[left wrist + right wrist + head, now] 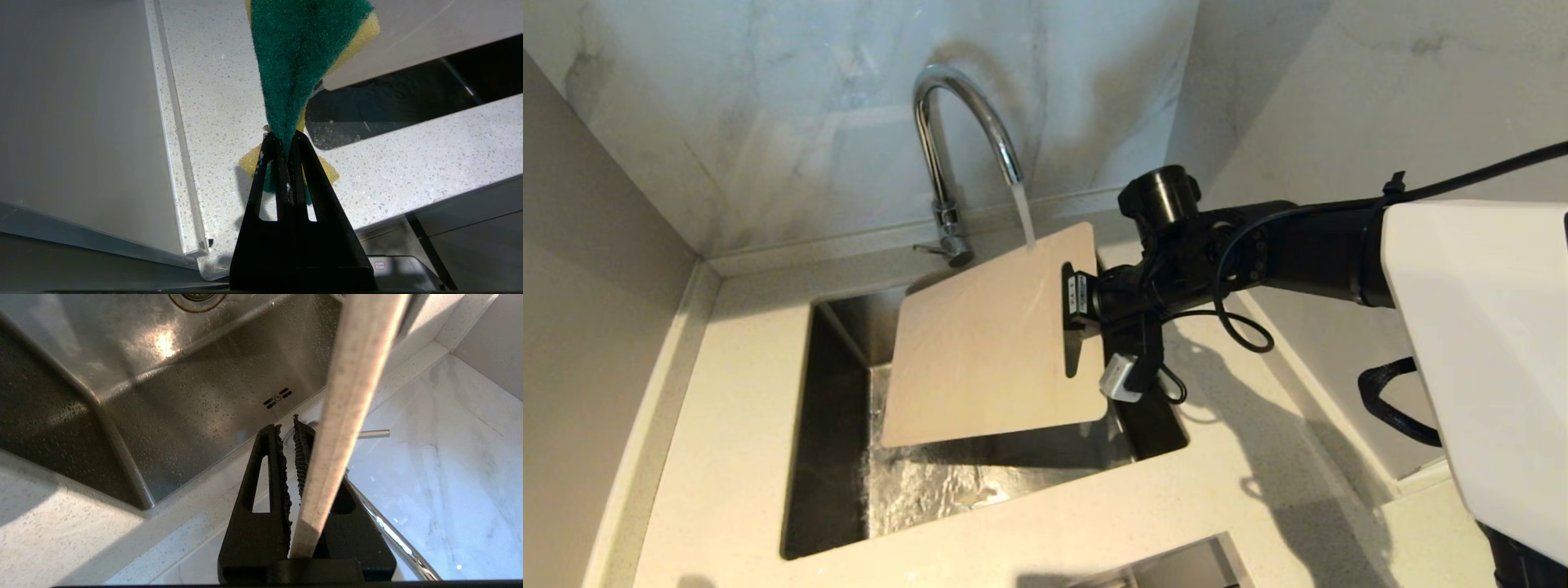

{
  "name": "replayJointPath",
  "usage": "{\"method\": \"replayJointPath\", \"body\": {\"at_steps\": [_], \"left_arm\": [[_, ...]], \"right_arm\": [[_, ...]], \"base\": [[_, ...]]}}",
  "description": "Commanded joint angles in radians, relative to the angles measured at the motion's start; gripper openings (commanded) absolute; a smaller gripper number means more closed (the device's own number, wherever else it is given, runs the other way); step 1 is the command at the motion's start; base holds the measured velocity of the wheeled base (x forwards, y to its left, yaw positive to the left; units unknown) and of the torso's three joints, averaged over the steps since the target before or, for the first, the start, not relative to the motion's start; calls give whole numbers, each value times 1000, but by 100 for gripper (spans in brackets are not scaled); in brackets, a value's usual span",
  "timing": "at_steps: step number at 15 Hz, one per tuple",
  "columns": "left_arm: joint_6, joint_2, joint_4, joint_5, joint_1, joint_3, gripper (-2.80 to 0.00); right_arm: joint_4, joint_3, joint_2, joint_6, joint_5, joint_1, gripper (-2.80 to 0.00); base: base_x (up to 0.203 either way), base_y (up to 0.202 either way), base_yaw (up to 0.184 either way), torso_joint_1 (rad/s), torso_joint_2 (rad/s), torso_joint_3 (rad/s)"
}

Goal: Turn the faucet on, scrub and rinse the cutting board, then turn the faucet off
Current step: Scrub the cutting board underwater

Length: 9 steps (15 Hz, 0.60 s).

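Observation:
The chrome faucet is running, and its stream lands on the upper corner of the cream cutting board. The board hangs tilted over the sink. My right gripper is shut on the board's right edge beside the handle slot. In the right wrist view the board runs edge-on between the fingers of the right gripper, and the faucet's lever shows behind it. My left gripper, out of the head view, is shut on a green and yellow sponge above the countertop.
Marble walls close off the back and right of the sink. A speckled counter surrounds the basin, and its wet steel floor and drain lie below the board. A side wall stands at the left.

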Motion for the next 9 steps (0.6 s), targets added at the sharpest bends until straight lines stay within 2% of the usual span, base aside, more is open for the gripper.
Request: {"method": "replayJointPath", "body": {"at_steps": [1,3,6,9], "left_arm": [[-1,1,0,0,-1,0,-280],[-1,1,0,0,-1,0,-280],[-1,1,0,0,-1,0,-280],[0,1,0,0,-1,0,-280]], "right_arm": [[3,0,5,-16,2,2,-280],[-15,0,5,-16,6,3,-280],[-68,0,15,-14,57,9,-280],[-73,0,23,-14,59,13,-280]], "base": [[0,0,0,0,0,0],[0,0,0,0,0,0],[0,0,0,0,0,0],[0,0,0,0,0,0]]}}
